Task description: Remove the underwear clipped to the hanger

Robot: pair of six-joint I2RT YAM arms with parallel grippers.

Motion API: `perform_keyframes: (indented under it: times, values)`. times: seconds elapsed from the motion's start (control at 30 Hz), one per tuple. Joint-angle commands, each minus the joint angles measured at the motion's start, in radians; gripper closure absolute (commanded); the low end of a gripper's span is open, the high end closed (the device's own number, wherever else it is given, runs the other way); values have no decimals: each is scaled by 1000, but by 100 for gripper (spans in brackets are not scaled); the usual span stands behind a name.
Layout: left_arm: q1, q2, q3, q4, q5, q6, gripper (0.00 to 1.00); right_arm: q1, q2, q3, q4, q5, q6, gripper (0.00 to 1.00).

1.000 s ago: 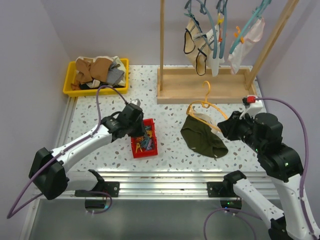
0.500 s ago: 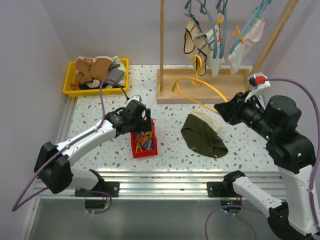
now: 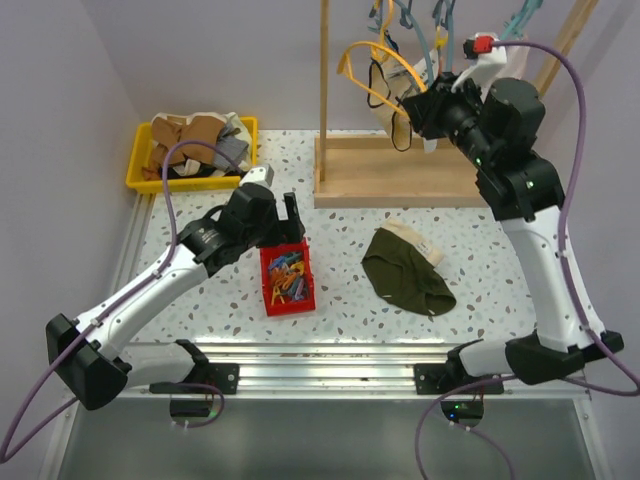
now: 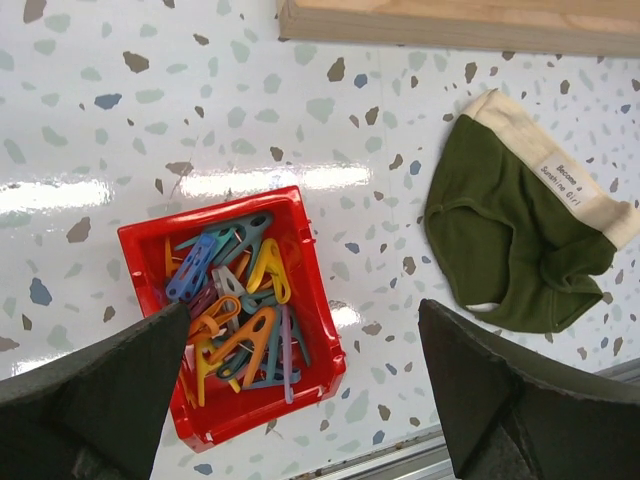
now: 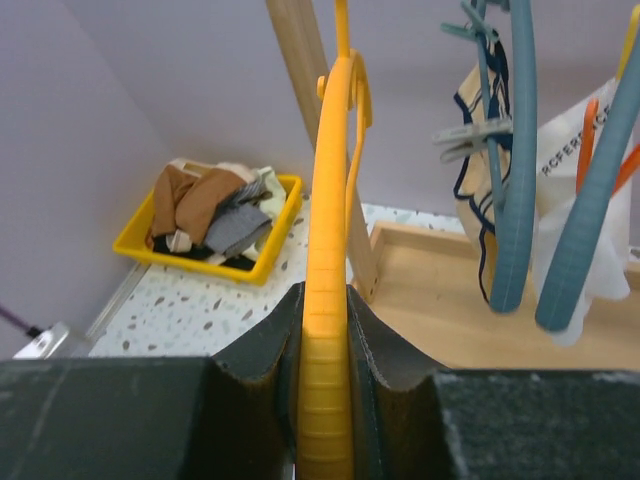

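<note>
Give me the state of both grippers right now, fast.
Left gripper: open, holding nothing, above the red bin.
Right gripper: closed on the yellow hanger.

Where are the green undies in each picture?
Top external: green underwear, lying right of centre.
Left wrist: green underwear, at the right side.
Right wrist: not in it.
Shared landmark: the wooden rack base, seen in all three.
</note>
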Motion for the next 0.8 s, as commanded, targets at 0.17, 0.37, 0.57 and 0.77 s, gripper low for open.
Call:
perform_keyframes:
  times: [0.17,0.37,0.57,0.77]
  values:
    - [5,-49,38,17,3,34,0,-1,235,285,244,117,-23,100]
    - [5,-46,48,35,26,26,0,-2,384,456,189,114,-12,100]
    - [5,-42,60,29,22,23,0,25,438,481,150,95,8,100]
    - [5,-44,57,35,22,5,0,94,460,439,121,114,6,100]
